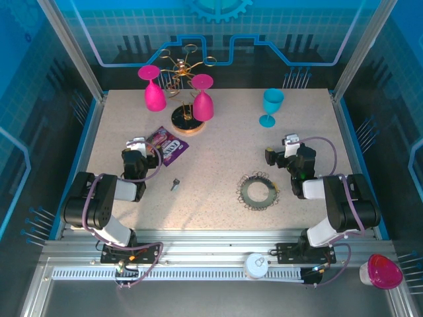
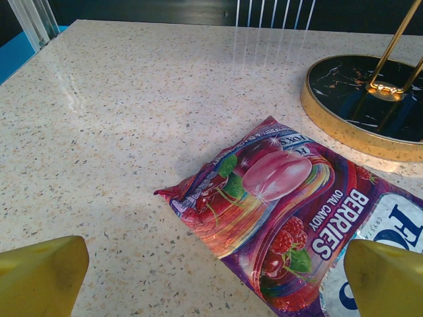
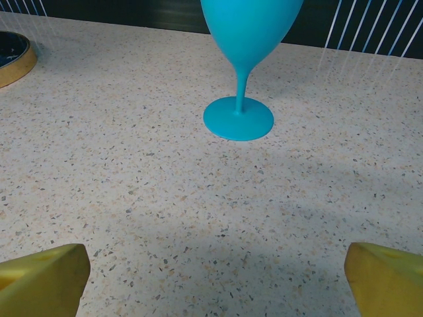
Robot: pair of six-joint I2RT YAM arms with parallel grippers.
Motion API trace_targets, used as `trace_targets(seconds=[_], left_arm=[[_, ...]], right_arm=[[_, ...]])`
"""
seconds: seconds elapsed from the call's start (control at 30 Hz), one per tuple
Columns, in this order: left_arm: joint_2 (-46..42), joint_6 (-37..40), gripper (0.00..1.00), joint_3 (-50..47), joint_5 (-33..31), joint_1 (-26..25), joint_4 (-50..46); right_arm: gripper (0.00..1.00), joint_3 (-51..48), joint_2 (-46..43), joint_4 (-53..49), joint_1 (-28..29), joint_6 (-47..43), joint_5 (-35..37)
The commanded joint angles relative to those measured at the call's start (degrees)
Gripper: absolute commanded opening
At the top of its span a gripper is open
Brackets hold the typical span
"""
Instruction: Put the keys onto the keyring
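Observation:
The keyring (image 1: pixel 258 193), a flat dark ring fringed with thin wire loops, lies on the table right of centre, in front of the right arm. One small grey metal key (image 1: pixel 175 184) lies left of centre, well apart from the ring. My left gripper (image 1: pixel 139 146) hovers above the table near the left side, behind the key; its yellow fingertips (image 2: pixel 43 274) stand wide apart, open and empty (image 2: pixel 215 284). My right gripper (image 1: pixel 285 146) sits behind the ring, also open with bare table between its fingertips (image 3: pixel 215 284).
A purple candy packet (image 2: pixel 291 205) lies just ahead of the left gripper. Behind it stands a gold-rimmed stand base (image 2: pixel 363 99) with two pink glasses (image 1: pixel 154 92) beside it. A teal glass (image 3: pixel 241 39) stands ahead of the right gripper.

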Motion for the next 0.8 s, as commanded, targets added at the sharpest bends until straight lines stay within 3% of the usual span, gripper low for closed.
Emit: trace_targets(seconds=[0.0,0.63,0.77], left_arm=[[-1.2,-0.8,0.99,0.6,1.2,0.0,0.7],[-1.4,-1.1,0.99,0.5,2.5,0.5,0.6],[-5.3,-0.8,0.99,-0.9,2.7,0.5,-0.2]], right_arm=[[1.00,0.3,-0.3,0.4,-0.6,0.3,0.8],[1.00,0.1,-0.3,0.9,-1.1,0.5,-0.3],[1.00,0.1,-8.3,-5.5,-1.2,0.7,0.1]])
